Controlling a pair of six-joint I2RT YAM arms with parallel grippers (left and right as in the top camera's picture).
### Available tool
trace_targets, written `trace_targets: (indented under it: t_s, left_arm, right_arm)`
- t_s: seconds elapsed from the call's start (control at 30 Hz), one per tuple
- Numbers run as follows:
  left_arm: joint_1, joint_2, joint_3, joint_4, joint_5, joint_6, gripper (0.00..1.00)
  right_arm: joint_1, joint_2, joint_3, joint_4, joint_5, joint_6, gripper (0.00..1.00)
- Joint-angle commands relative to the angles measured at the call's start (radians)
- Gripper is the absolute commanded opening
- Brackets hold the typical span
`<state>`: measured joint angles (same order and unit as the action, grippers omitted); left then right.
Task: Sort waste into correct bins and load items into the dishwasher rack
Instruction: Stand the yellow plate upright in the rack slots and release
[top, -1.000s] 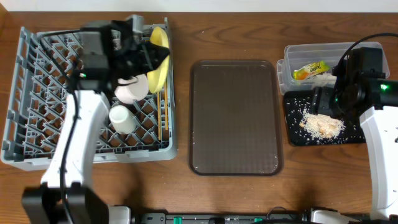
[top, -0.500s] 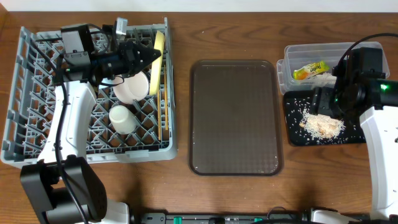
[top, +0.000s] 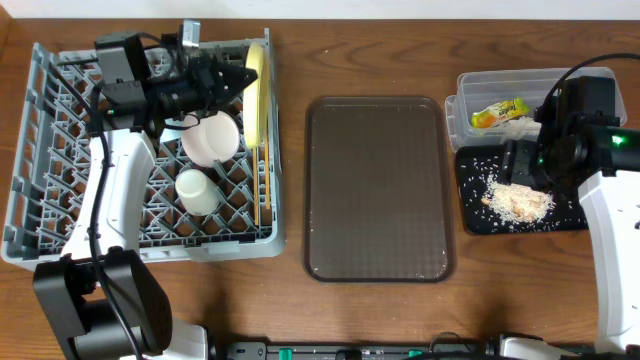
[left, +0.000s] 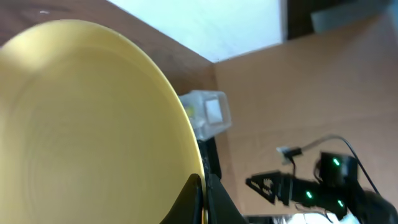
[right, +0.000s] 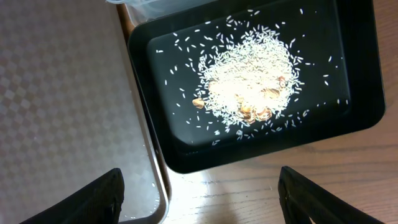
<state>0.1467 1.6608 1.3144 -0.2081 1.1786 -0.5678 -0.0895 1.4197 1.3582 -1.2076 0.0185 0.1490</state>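
Upright, plate (top: 257, 92) in left hand (top: 242, 78)

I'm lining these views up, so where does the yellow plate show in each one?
Overhead: the yellow plate stands on edge along the right side of the grey rack, upper left of the picture.
Left wrist: it fills the left half.
Right wrist: not in it.
Shared landmark: the black tray, seen in all three views.
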Motion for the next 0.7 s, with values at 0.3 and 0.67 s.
trace_targets:
  t_s: [0.3, 0.67]
  left_arm:
    - [0.001, 0.006, -0.068, -0.048, -0.322, 0.065, 0.14]
    - [0.001, -0.040, -0.066, -0.065, -0.413, 0.240, 0.67]
  right_arm:
    - [-0.015, -0.002, 0.003, -0.001, -0.001, -0.008, 0.77]
    - [-0.015, -0.002, 0.003, 0.026, -0.029, -0.008, 0.82]
